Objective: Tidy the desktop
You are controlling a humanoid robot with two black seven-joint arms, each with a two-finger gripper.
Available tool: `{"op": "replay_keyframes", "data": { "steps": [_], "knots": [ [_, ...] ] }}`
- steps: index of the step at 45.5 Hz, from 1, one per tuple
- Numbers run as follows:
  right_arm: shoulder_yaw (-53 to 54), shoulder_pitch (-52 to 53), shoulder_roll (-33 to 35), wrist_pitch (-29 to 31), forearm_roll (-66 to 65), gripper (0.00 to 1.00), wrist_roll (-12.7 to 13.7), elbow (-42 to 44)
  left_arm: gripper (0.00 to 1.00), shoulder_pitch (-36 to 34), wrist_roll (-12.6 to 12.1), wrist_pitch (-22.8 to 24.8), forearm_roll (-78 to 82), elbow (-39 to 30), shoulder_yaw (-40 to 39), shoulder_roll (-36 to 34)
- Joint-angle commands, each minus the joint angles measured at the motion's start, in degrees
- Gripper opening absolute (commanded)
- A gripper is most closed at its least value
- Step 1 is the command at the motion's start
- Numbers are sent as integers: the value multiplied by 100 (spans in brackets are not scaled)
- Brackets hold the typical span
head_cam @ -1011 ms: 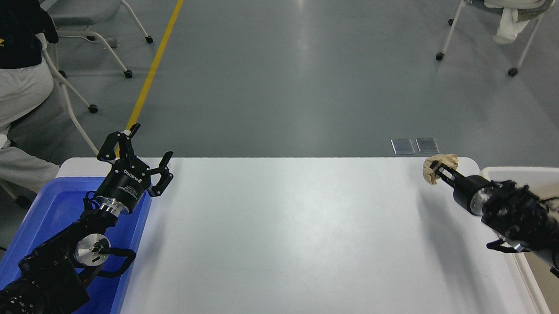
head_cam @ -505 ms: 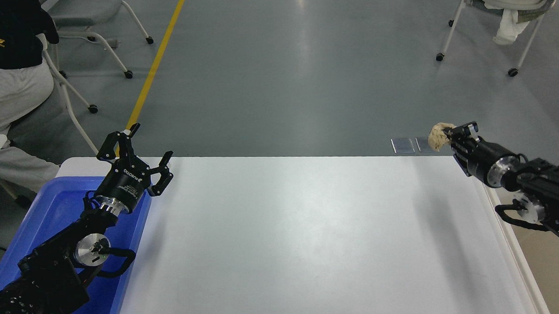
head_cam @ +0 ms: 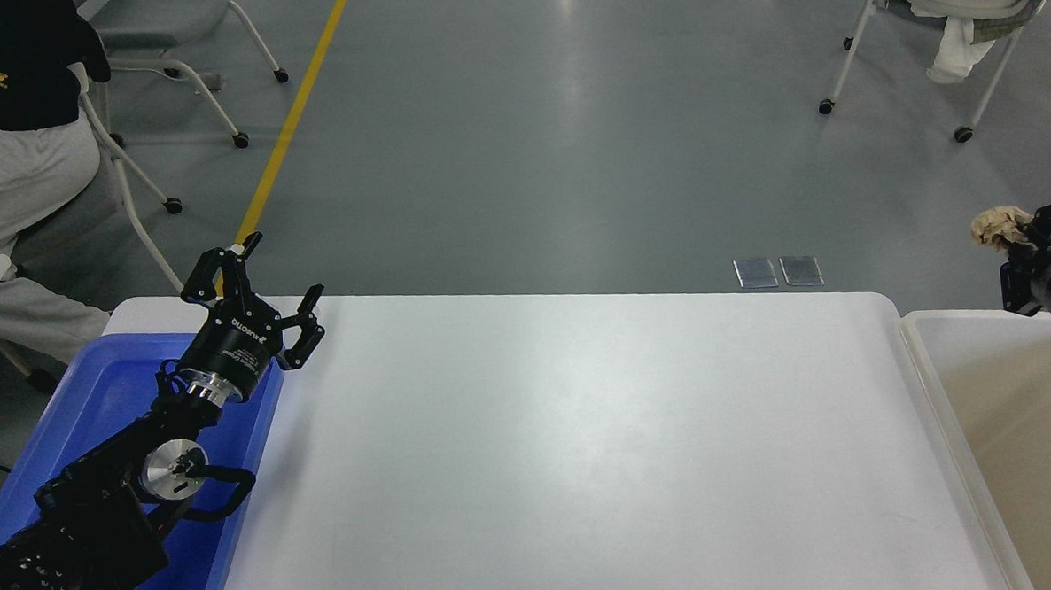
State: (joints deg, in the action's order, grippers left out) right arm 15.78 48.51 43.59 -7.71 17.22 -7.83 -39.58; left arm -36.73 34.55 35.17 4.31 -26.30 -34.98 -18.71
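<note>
The white desktop fills the middle of the head view, and nothing lies on its surface. My left gripper is open and empty, raised over the far right corner of the blue tray. My right gripper is at the right edge of the view, shut on a crumpled beige paper wad. It holds the wad in the air above the far end of the off-white bin.
A seated person is at the far left. Wheeled chairs stand on the grey floor beyond the table. A yellow floor line runs back from the table's left corner. Two metal floor plates lie behind the far edge.
My right gripper has carried the paper wad from above the desktop's far right corner right and up, to above the off-white bin. My left arm has not moved.
</note>
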Motion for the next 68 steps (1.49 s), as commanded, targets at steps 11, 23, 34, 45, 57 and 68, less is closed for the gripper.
{"op": "replay_keyframes", "data": {
  "steps": [11, 23, 34, 45, 57, 68],
  "knots": [
    [57, -377, -667, -846, 748, 0, 1284, 2086, 100, -1, 8, -1, 0, 2, 0, -1],
    [66, -702, -1414, -837, 765, 0, 1346, 2877, 100, -1, 8, -1, 0, 2, 0, -1],
    [118, -1045, -1810, -802, 792, 0, 1337, 3246, 100, -1, 8, -1, 0, 2, 0, -1],
    [374, -1379, -1872, -732, 774, 0, 1267, 3334, 100, -1, 8, -1, 0, 2, 0, -1],
    [365, -1528, -1872, -442, 774, 65, 1047, 3370, 100, -1, 8, -1, 0, 2, 0, -1],
    [365, -1511, -1872, -433, 739, 100, 1003, 3361, 100, -1, 8, -1, 0, 2, 0, -1]
  ]
}}
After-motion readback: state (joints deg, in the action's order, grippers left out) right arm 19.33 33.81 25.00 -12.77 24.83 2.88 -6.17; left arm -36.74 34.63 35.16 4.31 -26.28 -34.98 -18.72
